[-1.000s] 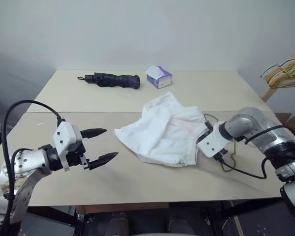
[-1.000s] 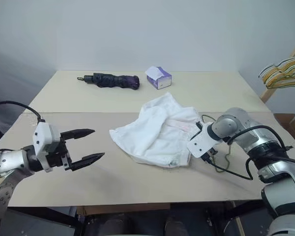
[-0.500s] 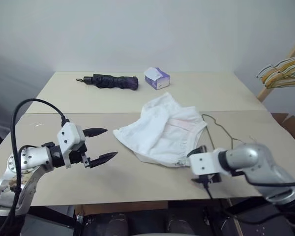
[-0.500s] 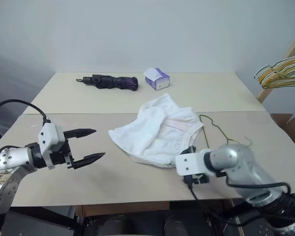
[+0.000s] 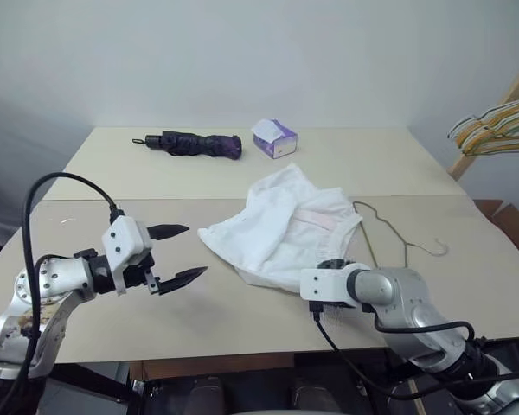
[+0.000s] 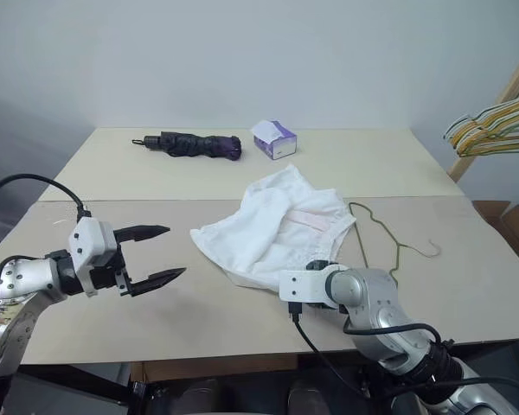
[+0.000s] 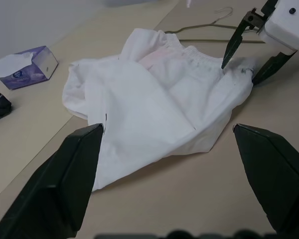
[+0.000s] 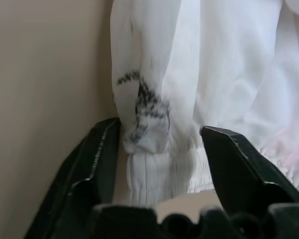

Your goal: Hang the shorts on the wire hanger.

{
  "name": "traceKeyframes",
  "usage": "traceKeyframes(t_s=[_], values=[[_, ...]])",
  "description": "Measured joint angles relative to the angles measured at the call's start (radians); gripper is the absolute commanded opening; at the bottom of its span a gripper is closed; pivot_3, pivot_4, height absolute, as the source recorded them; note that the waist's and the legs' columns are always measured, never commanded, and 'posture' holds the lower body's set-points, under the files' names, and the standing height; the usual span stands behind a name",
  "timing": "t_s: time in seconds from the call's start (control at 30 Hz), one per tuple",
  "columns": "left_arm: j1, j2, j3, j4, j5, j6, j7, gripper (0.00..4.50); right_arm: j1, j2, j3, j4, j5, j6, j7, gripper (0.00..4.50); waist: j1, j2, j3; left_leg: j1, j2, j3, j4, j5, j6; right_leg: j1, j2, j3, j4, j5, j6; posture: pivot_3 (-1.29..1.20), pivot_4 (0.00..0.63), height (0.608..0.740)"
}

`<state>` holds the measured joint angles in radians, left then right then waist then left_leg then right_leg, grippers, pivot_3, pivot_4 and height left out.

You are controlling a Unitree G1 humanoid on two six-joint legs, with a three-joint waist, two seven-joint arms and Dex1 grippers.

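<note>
Change: our right gripper (image 8: 159, 149) swung to shorts (image 5: 281, 229) near waistband, jaws half-open astride, prob. ungripped; left gripper (image 5: 180, 253) wide, empty; wire hanger (image 5: 389, 232) untouched.

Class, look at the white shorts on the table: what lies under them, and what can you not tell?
The shorts lie crumpled on the table. The wire hanger lies beside them, with one end running to their edge. Whether it goes under the cloth is hidden.

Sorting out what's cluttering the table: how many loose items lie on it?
4: a folded dark purple umbrella at the far left, a small white-purple tissue box beside it, crumpled white thin-fabric shorts in the middle, and a thin olive-green wire hanger to their right.
</note>
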<state>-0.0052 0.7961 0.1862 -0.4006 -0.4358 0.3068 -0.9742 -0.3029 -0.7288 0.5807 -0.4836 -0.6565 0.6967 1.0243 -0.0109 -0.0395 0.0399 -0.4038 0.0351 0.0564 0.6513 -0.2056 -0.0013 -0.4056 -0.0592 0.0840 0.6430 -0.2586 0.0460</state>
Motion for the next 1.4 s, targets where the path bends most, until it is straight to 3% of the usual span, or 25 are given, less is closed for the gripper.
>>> traceKeyframes(t_s=[0.2,0.23,0.47,0.7,0.87,0.97,1.3,1.37,1.4], values=[[-0.026,0.000,-0.066,0.098,0.144,-0.135,0.010,4.50,0.000,-0.026,-0.001,0.032,-0.016,-0.054,0.000,0.13,-0.001,0.000,0.000,-0.001,0.000,0.000,0.000,0.000,0.000,0.000,0.000,0.000,0.000,0.000,0.000,0.04,0.000,0.740],[-0.034,0.000,-0.082,0.132,0.184,-0.176,0.018,4.50,0.001,-0.030,-0.002,0.034,-0.017,-0.064,0.000,0.02,-0.002,0.000,0.000,-0.001,0.000,0.000,0.000,0.000,0.000,0.000,0.000,0.000,0.000,0.000,0.000,0.04,0.000,0.740],[-0.175,0.012,-0.239,0.507,0.601,-0.593,0.213,4.50,0.002,-0.046,-0.028,0.040,-0.002,-0.123,0.016,0.02,0.001,0.000,0.000,-0.002,0.000,0.000,0.000,0.000,0.000,0.000,0.000,0.000,0.000,0.001,0.002,0.01,0.000,0.740],[-0.423,-0.149,-0.409,0.881,0.854,-0.725,0.459,4.50,0.006,-0.046,-0.080,0.032,0.031,-0.147,0.021,0.02,0.015,-0.001,0.000,-0.004,-0.001,0.000,0.002,0.001,0.002,0.000,0.001,0.000,0.001,0.006,0.009,-0.03,0.000,0.740],[-0.593,-0.195,-0.504,1.102,0.974,-0.808,0.585,4.50,0.006,-0.033,-0.087,0.026,0.042,-0.148,0.020,0.02,0.007,-0.001,-0.001,-0.003,-0.001,0.000,0.002,0.001,0.001,0.000,0.001,0.000,0.001,0.005,0.009,-0.05,0.000,0.740],[-0.670,-0.242,-0.540,1.227,1.006,-0.836,0.638,3.87,0.006,-0.029,-0.089,0.016,0.046,-0.147,0.021,0.00,0.000,-0.001,-0.001,-0.004,-0.001,0.000,0.003,0.000,0.000,0.001,0.001,0.000,0.001,0.005,0.010,-0.07,0.000,0.740],[-0.749,-0.271,-0.587,1.397,1.024,-0.934,0.663,0.52,0.007,-0.029,-0.101,0.010,0.055,-0.147,0.020,0.00,-0.015,-0.001,-0.001,-0.007,-0.001,0.000,0.007,0.000,0.000,-0.001,0.001,0.000,0.002,0.006,0.010,-0.07,0.000,0.740],[-0.755,-0.255,-0.587,1.397,1.022,-0.956,0.664,0.02,0.007,-0.029,-0.103,0.010,0.057,-0.148,0.020,0.00,-0.019,-0.001,-0.001,-0.007,-0.001,0.000,0.007,0.000,0.000,-0.001,0.001,0.000,0.002,0.006,0.010,-0.07,0.000,0.740],[-0.756,-0.245,-0.587,1.396,1.021,-0.965,0.659,0.02,0.007,-0.030,-0.104,0.011,0.060,-0.149,0.020,0.00,-0.023,-0.001,-0.001,-0.007,-0.001,0.000,0.007,0.000,0.000,-0.001,0.001,0.000,0.002,0.006,0.011,-0.07,0.000,0.740]])
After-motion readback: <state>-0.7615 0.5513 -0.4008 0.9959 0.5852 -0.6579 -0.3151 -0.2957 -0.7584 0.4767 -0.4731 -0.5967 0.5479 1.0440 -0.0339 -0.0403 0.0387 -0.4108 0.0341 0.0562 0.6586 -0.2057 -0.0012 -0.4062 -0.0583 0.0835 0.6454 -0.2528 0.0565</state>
